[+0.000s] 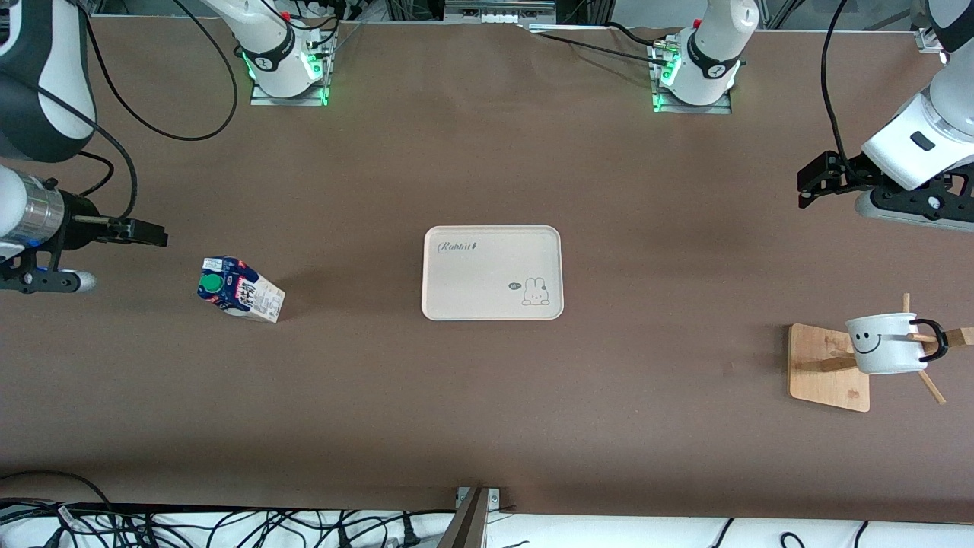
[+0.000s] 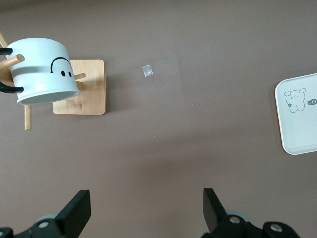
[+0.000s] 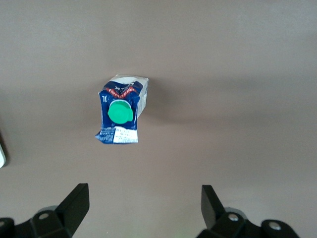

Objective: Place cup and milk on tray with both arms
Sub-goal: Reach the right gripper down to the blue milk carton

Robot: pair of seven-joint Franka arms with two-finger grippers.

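Note:
The milk [image 1: 240, 291] is a small carton with a blue top and green cap, standing on the table toward the right arm's end; it also shows in the right wrist view [image 3: 121, 111]. My right gripper [image 1: 152, 232] is open and empty over the table beside it [image 3: 143, 210]. The cup [image 1: 886, 342], white with a smiley face, hangs by its black handle on a wooden rack toward the left arm's end, and also shows in the left wrist view [image 2: 42, 69]. My left gripper [image 1: 808, 183] is open and empty [image 2: 146, 213], apart from the cup. The cream tray [image 1: 487, 281] lies mid-table with nothing on it.
The wooden rack has a square base [image 1: 825, 369] and slanted pegs [image 1: 932, 388]. A small clear scrap [image 2: 147, 71] lies on the brown table between rack and tray. The tray's edge shows in the left wrist view [image 2: 302, 134]. Cables run along the table's near edge [image 1: 228, 525].

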